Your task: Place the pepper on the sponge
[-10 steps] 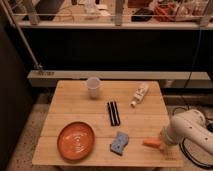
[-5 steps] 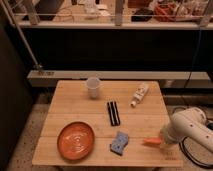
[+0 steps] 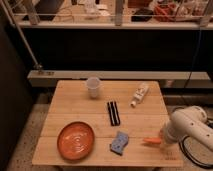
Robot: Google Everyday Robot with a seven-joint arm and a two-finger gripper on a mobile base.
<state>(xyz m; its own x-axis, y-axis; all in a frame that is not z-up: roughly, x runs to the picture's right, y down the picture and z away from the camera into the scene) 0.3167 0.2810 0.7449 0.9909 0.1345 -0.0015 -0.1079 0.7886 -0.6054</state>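
Observation:
The pepper (image 3: 152, 141) is a slim orange-red tapered piece lying low over the table's front right part. My gripper (image 3: 163, 139) sits at the pepper's right end, at the tip of the white arm (image 3: 187, 125) that reaches in from the right. The sponge (image 3: 119, 143) is a small light-blue piece with wavy edges, flat on the table to the left of the pepper, a short gap between them.
A round orange plate (image 3: 75, 140) lies at the front left of the wooden table (image 3: 75, 105). A black bar-like object (image 3: 113, 112) lies mid-table, a white cup (image 3: 92, 86) stands at the back, and a white bottle (image 3: 139, 94) lies at the back right.

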